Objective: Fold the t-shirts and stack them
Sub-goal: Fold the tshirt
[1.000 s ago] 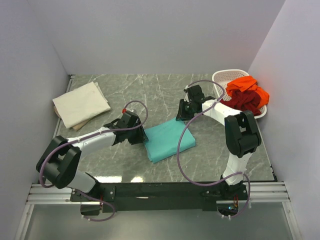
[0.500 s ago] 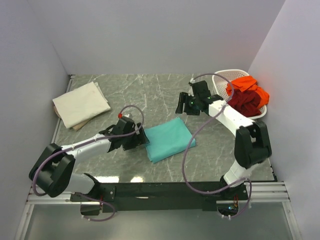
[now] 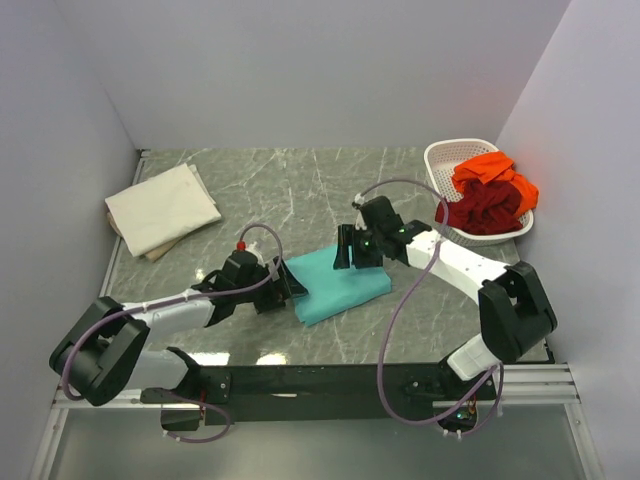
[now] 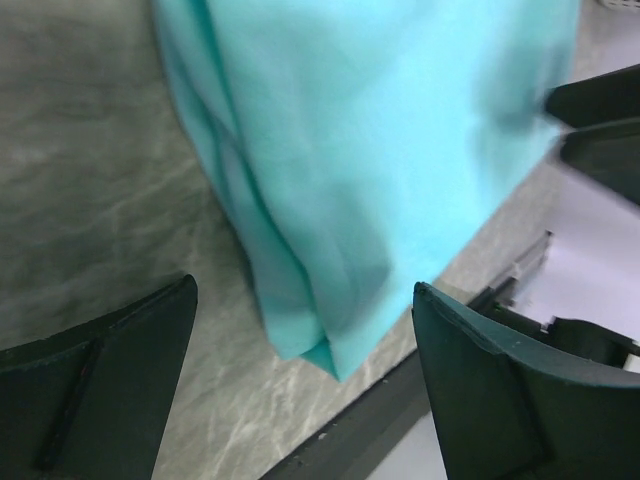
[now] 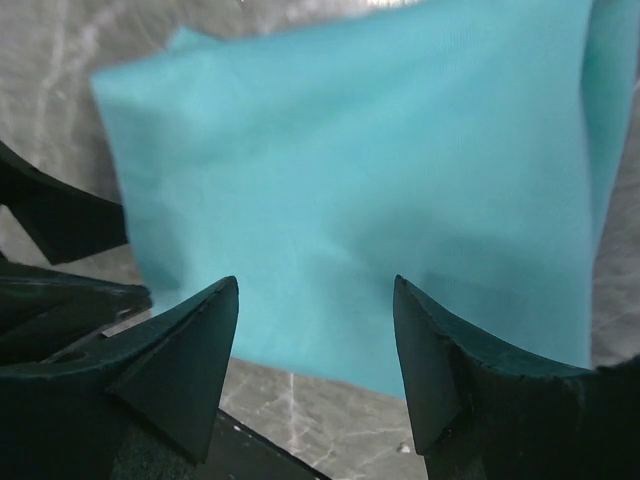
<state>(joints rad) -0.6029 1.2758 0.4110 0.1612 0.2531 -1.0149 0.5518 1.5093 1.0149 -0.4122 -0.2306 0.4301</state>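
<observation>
Left fingers (image 4: pixel 110 380), right fingers (image 5: pixel 185 350) opened, flanking teal t-shirt (image 3: pixel 345 287).

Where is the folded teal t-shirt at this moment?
In the top view the teal t-shirt lies flat near the middle of the table, between the left gripper at its left edge and the right gripper at its far edge, both open.

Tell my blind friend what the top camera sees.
A folded teal t-shirt lies mid-table, the left pincer at its left edge, the right pincer at its far edge. A cream shirt lies far left; a basket far right holds orange and dark red shirts.
</observation>
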